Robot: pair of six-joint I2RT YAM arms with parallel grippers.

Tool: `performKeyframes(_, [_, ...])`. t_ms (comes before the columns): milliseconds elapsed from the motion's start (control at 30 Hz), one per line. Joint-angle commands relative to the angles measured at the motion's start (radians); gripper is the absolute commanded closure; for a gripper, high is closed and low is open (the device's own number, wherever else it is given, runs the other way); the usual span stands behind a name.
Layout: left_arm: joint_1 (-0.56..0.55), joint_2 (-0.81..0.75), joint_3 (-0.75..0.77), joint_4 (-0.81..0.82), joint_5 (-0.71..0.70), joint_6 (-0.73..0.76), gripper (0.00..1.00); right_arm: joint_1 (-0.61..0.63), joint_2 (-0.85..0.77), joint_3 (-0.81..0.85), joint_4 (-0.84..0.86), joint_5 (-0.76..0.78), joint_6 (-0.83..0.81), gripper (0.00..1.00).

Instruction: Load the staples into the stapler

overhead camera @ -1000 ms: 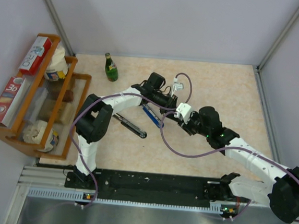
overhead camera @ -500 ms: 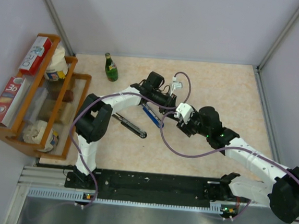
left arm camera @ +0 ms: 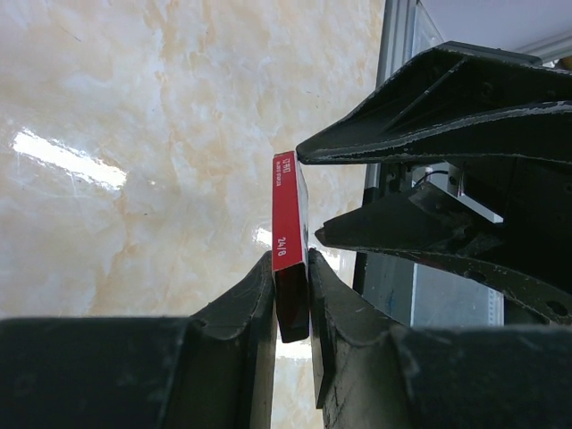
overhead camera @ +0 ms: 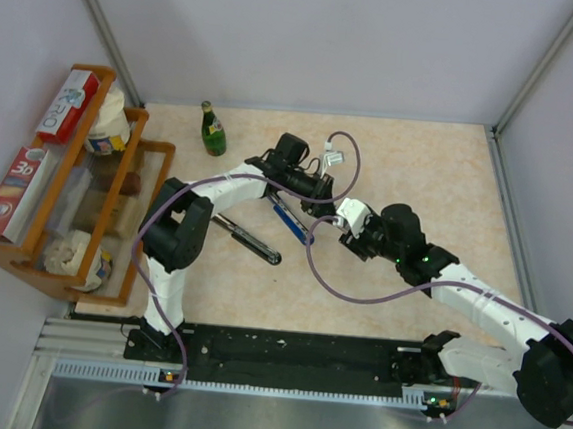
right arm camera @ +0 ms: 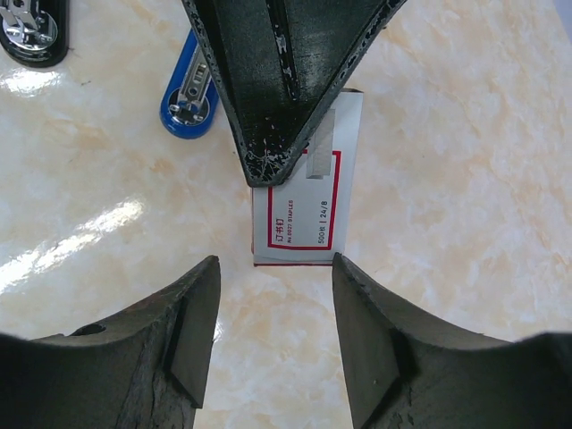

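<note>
The staples box (right arm camera: 308, 210), small and white with a red label, hangs above the table, pinched at its top by my left gripper (left arm camera: 290, 259), which is shut on it. The left wrist view shows its red edge (left arm camera: 289, 219). My right gripper (right arm camera: 275, 268) is open, its jaws on either side just below the box and not touching it. The blue stapler (overhead camera: 288, 218) lies on the table beside both grippers, and its end shows in the right wrist view (right arm camera: 189, 94). In the top view the left gripper (overhead camera: 324, 204) faces the right gripper (overhead camera: 342, 225).
A black and chrome tool (overhead camera: 249, 239) lies left of the stapler. A green bottle (overhead camera: 212, 131) stands at the back. A wooden rack (overhead camera: 119, 175) with boxes and jars is at the far left. Purple cables loop over the table.
My left arm has drawn back slightly towards the far left with the box. The gap between the two grippers has widened a little. The right arm has barely moved.
</note>
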Motion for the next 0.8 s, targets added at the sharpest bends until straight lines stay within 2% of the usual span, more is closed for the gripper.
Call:
performKeyframes(0, [0.000, -0.012, 0.014, 0.041, 0.044, -0.008, 0.76, -0.005, -0.007, 0.017, 0.043, 0.016, -0.027, 0.48])
performKeyframes(633, [0.001, -0.018, 0.016, 0.052, 0.073, -0.022, 0.76, -0.006, 0.019, -0.012, 0.092, 0.060, -0.072, 0.50])
performKeyframes(767, [0.001, -0.023, 0.014, 0.052, 0.073, -0.017, 0.76, -0.006, 0.013, -0.016, 0.092, 0.056, -0.072, 0.48])
